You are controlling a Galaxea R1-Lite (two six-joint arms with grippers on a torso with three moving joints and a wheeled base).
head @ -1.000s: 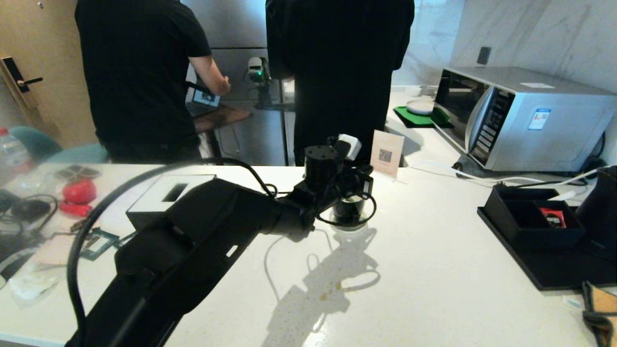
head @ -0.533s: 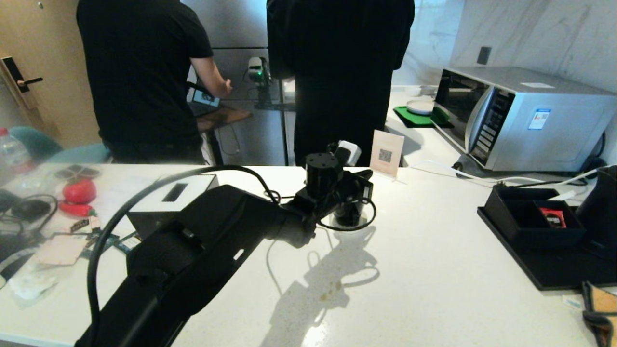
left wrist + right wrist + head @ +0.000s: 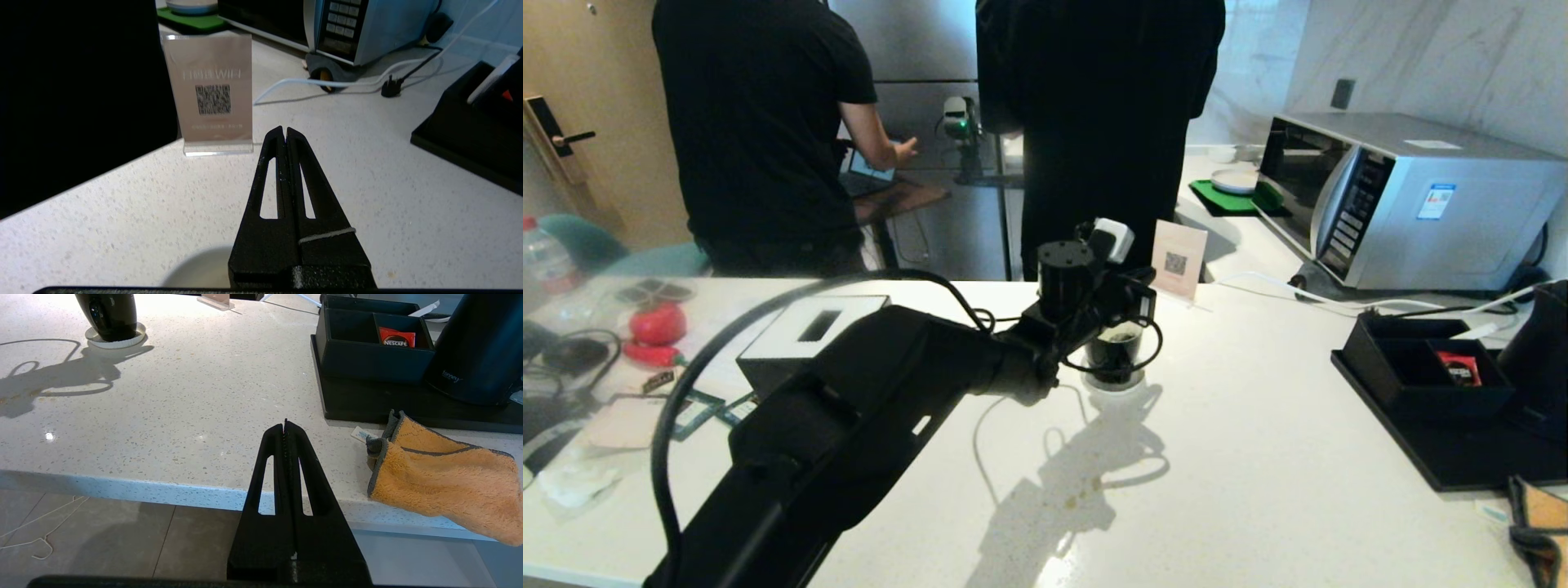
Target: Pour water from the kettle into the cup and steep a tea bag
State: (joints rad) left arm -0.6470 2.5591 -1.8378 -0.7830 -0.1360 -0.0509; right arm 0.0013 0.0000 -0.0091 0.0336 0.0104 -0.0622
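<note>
cup (image 3: 1114, 353) stood under the left gripper (image 3: 284, 132), whose jaws were pressed together and empty; a low wrist could knock it off its saucer (image 3: 1116, 382).

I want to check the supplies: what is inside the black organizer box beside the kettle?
The black organizer box holds a red Nescafe sachet in one compartment. The neighbouring compartment looks empty, though its floor is partly hidden by the wall.

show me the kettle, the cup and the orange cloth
kettle (image 3: 474, 355), right wrist view, on its black body.
cup (image 3: 112, 314), right wrist view, on its glossy black outside.
orange cloth (image 3: 441, 477), right wrist view, on its fluffy middle.
</note>
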